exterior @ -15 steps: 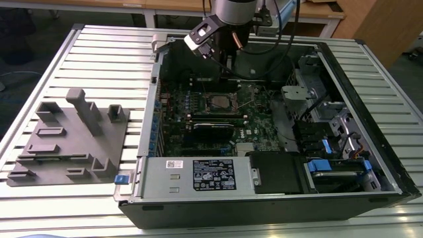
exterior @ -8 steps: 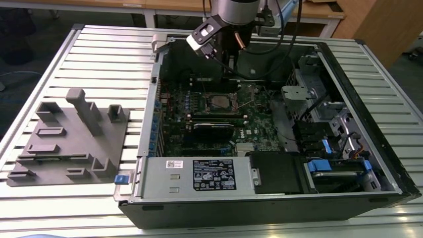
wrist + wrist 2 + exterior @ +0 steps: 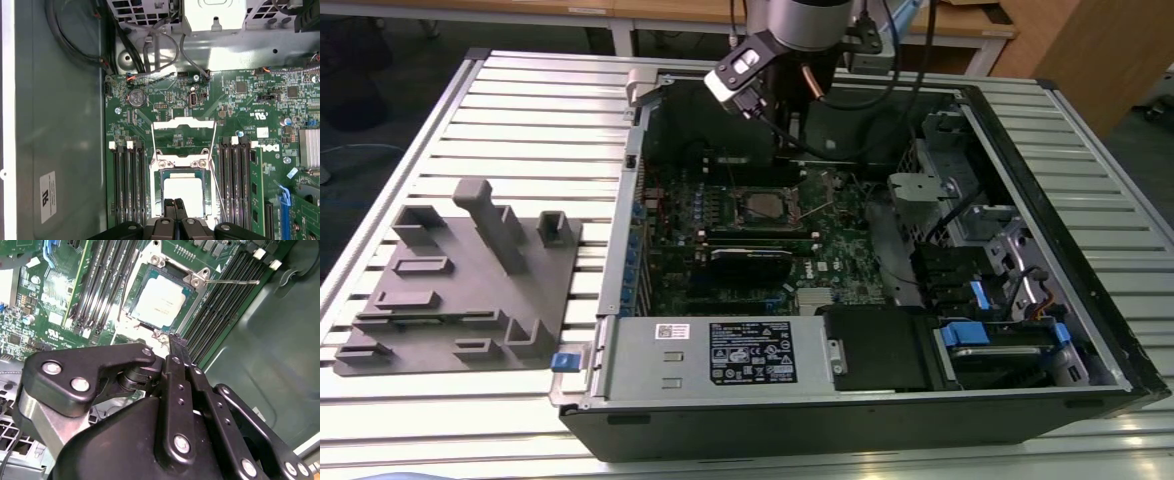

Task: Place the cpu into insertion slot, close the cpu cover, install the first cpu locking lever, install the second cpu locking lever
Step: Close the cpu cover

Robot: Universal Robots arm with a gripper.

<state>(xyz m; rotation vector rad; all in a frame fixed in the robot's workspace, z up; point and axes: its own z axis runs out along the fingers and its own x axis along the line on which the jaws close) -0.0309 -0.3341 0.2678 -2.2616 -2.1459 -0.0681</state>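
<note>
Closed end effector [image 3: 174,202] hovers above seated cpu [image 3: 183,190].

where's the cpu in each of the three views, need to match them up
Exterior view: the cpu sits mid-motherboard, inside the open computer case.
Second wrist view: the silver square in the socket, just past the gripper.
First wrist view: the pale square, right beside the gripper.
Shared landmark: the green motherboard; both wrist views show black memory slots flanking the socket.

Robotics lab, slatted aluminium bench [image 3: 520,110], open computer case [image 3: 854,428]
</note>
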